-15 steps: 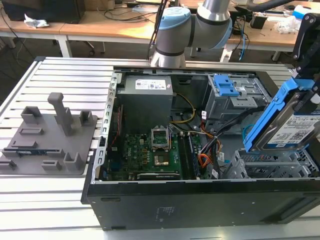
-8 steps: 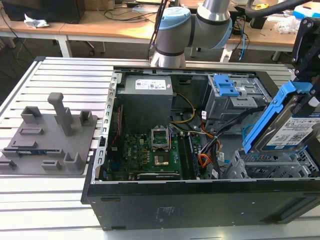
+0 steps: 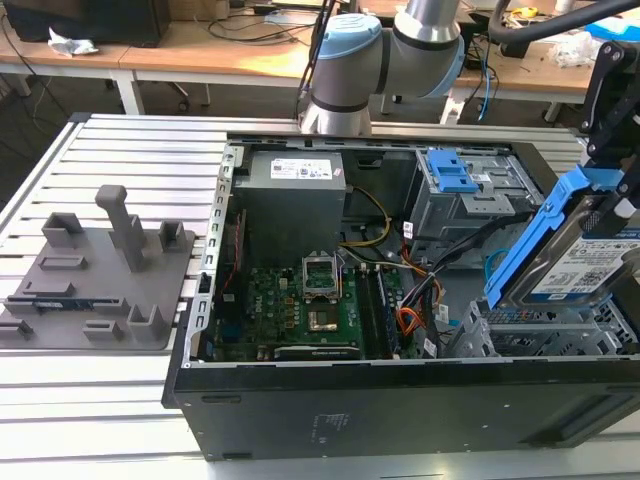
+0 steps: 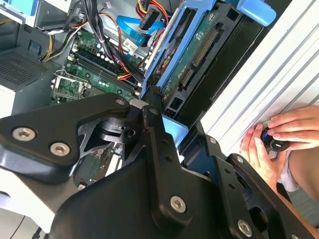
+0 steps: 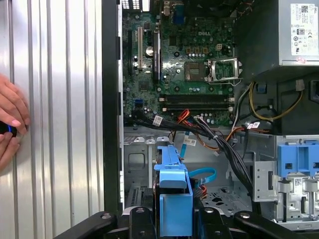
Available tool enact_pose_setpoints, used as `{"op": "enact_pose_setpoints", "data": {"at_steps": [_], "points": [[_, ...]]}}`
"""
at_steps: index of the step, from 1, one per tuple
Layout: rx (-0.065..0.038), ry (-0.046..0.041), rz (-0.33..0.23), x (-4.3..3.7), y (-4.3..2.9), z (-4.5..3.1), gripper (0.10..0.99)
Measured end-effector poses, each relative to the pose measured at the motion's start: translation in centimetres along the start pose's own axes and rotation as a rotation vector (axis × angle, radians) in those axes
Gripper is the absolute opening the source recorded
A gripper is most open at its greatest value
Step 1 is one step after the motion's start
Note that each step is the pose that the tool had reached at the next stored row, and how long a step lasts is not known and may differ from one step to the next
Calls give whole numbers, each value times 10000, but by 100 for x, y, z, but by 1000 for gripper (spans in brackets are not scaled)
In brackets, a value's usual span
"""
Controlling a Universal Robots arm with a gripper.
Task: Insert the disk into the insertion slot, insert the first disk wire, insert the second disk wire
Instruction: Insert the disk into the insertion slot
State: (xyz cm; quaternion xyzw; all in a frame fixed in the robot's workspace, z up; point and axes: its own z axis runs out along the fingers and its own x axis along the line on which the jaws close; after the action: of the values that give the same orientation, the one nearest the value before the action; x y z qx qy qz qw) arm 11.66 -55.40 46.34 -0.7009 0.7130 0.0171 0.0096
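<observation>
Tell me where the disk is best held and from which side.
By the upper end of its carrier, from above: the disk hangs tilted over the slot, so its lower edge is free to enter. The end effector grips there.

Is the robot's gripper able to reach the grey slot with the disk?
Probably yes. The gripper holds the disk tilted just above the insertion slot, and nothing seems to lie between them.

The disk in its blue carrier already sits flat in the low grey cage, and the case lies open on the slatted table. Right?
Not seated: the exterior view shows the disk tilted above the insertion slot, held by the gripper. The case does lie open on the slatted table.
</observation>
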Motion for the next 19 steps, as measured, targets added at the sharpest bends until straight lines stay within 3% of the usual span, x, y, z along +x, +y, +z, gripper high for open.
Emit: {"op": "enact_pose_setpoints", "data": {"at_steps": [10, 19], "points": [[0, 3, 0, 37, 6, 19, 365], [0, 0, 0, 55, 4, 92, 365]]}}
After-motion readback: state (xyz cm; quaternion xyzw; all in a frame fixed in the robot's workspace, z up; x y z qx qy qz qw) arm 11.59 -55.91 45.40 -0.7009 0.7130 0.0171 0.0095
